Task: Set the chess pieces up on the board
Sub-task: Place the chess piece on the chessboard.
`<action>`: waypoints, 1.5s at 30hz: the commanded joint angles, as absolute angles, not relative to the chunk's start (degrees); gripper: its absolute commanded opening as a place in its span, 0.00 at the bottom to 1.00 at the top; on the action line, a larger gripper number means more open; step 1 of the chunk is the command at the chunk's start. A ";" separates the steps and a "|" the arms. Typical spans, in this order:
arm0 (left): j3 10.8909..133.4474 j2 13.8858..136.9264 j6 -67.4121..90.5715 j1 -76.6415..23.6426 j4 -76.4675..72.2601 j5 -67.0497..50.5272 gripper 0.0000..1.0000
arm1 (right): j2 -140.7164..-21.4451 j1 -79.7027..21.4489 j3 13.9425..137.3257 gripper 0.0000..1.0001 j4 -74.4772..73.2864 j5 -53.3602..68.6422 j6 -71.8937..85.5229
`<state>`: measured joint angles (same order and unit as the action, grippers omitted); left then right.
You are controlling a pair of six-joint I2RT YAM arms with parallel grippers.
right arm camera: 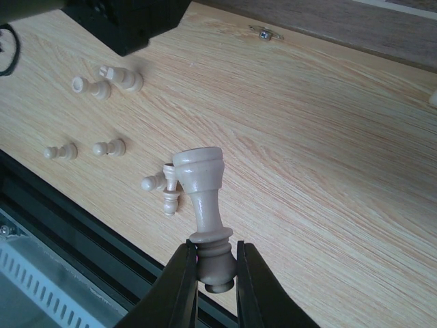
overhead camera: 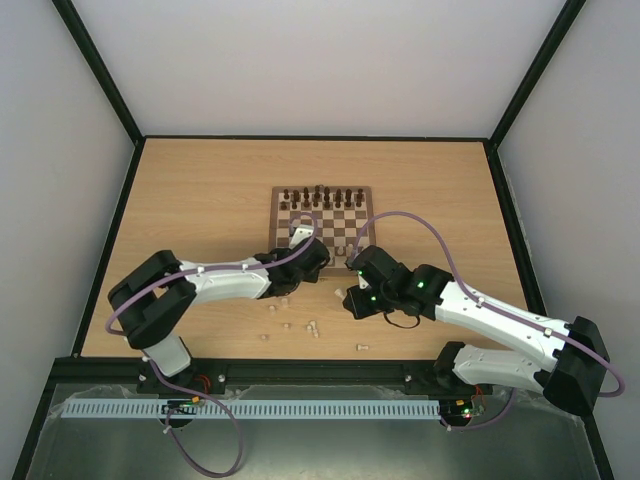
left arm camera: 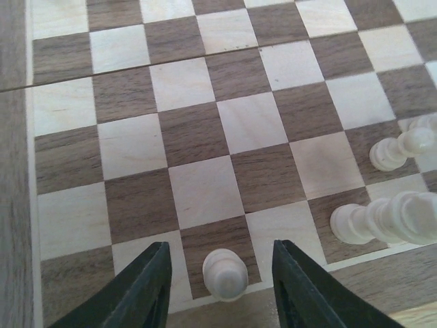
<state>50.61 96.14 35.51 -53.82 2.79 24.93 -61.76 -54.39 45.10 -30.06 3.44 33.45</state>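
So the left gripper [left arm camera: 220, 246] hung low over the near edge of the board [left arm camera: 191, 191], fingers spread, with a pale pawn [left arm camera: 225, 273] standing free between them on a dark square, a gap on both sides. My worry there: lifting off at a slant could let one finger clip it and tip it over, and it sat right by the border.

The right gripper [right arm camera: 215, 246] was off the board, over the table [right arm camera: 328, 137], pinching a tall pale piece [right arm camera: 201, 184] by its very top, the rest sticking way out. A grip that high looked wobbly to me. It could pivot or land crooked.

Both arms were crowded at that same edge too, with a few other pale pieces [left arm camera: 382, 219] standing close by. Several loose pieces [right arm camera: 102, 147] lay on the table.
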 commanded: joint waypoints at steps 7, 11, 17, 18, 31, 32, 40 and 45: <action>51.89 78.81 36.97 -54.93 12.39 24.71 0.57 | -60.08 -54.21 44.28 0.09 -30.64 4.15 32.70; 49.21 70.20 37.15 -54.40 14.47 18.70 0.64 | -59.85 -54.23 44.10 0.09 -30.05 5.54 32.17; 35.35 57.38 39.35 -45.31 1.40 -18.72 0.66 | -59.34 -54.22 43.35 0.09 -25.04 17.00 29.55; 32.68 56.15 41.00 -43.57 -2.06 -26.08 0.66 | -59.22 -54.16 43.27 0.09 -24.04 19.47 28.98; 21.27 55.35 51.74 -41.84 -20.56 -51.46 0.70 | -61.24 -55.03 45.32 0.09 -18.50 27.67 26.10; 20.80 55.29 52.65 -41.84 -21.93 -51.88 0.70 | -61.45 -55.16 45.30 0.09 -18.28 27.49 26.22; 18.98 55.35 54.03 -41.82 -23.93 -52.95 0.69 | -61.68 -55.19 45.98 0.09 -16.88 27.66 25.98; 18.37 56.25 53.96 -41.84 -24.39 -52.98 0.62 | -62.32 -55.24 45.85 0.09 -16.98 28.56 25.41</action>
